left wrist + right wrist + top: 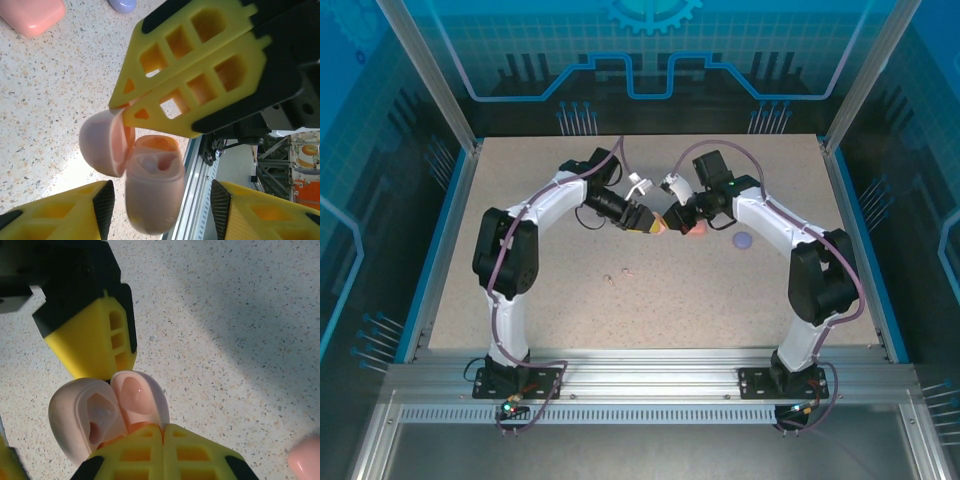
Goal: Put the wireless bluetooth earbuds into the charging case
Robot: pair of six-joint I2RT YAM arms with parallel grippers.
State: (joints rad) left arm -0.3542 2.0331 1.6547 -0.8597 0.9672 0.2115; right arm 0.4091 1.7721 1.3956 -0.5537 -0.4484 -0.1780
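Speckled tabletop [670,300], blue-lit enclosure [640,60]; right jaws clenched on pink case [152,200]; left jaws apart astride it.

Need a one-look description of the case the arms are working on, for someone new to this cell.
Middle of the table, where the two arms' tips meet: the pale pink charging case sits between the open fingers of the left gripper, its lid pinched by the right gripper. Unlike the coral case and purple case lying nearby, its lid is swung open.
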